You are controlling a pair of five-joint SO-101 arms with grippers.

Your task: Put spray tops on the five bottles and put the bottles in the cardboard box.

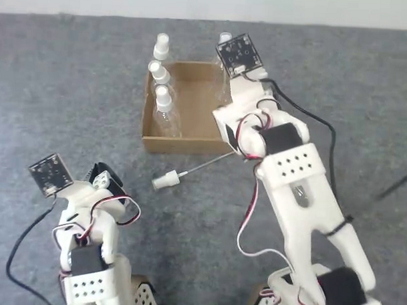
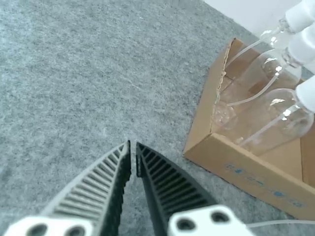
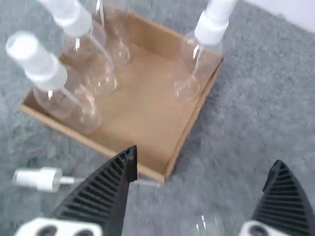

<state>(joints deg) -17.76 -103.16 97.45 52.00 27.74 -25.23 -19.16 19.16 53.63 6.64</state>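
Bottles (image 1: pixel 166 116) with spray tops already on stand in a row of three along the left wall of the cardboard box (image 1: pixel 190 145), which sits in the upper middle of the high view. A fourth bottle (image 3: pixel 191 69), also capped, stands in the box's far right corner, partly behind the right arm in the high view. So four of the five look finished and boxed.

One loose spray top (image 1: pixel 165 181) lies on the grey counter (image 1: pixel 72 88) just below the box, in the middle of the frame. Its thin tube points up and right toward the box's near right corner.

The right tool (image 3: pixel 204 158) hangs above the box's near right edge with its fingers wide apart, holding nothing. A clear glint (image 3: pixel 204 223) beneath it may be the fifth bottle, but I cannot tell. That bottle is what is left: it needs the last top fitted and then a place in the box's open middle.

The left tool (image 2: pixel 132 147), at the lower left of the high view, is over bare counter with its fingers together and nothing between them.
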